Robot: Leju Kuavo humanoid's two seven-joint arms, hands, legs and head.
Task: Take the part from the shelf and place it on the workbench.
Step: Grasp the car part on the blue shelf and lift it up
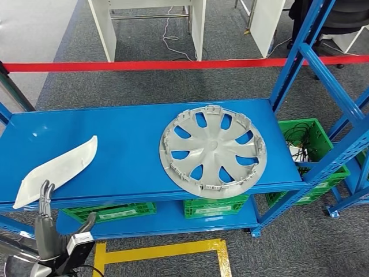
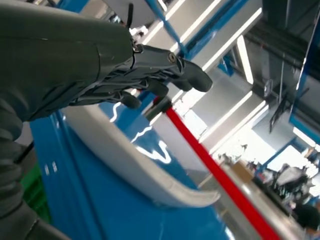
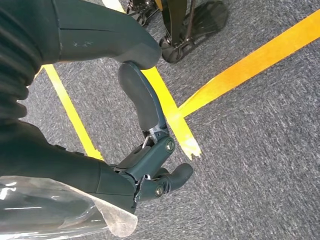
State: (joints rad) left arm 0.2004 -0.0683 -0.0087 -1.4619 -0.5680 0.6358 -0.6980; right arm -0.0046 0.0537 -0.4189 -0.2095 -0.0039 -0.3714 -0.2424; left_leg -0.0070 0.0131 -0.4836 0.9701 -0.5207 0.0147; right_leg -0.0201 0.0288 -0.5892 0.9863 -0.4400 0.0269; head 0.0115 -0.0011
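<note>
A long white curved trim part (image 1: 59, 170) lies on the left of the blue shelf (image 1: 126, 144), its near end jutting over the front edge. A silver hubcap (image 1: 213, 150) lies flat on the right half, its rim slightly past the front edge. My left hand (image 1: 45, 222) is raised just below and in front of the white part's near end, fingers stretched and holding nothing. In the left wrist view the fingers (image 2: 158, 70) reach over the white part (image 2: 132, 160) with a gap between them. My right hand (image 3: 151, 150) hangs over the carpet, holding nothing.
Green crates (image 1: 109, 212) stand on the lower shelf, and another (image 1: 313, 144) with cables sits to the right. Blue uprights (image 1: 296, 57) rise at the right. A red barrier tape (image 1: 174, 64) runs behind the shelf. Yellow floor tape (image 1: 174, 249) marks the carpet in front.
</note>
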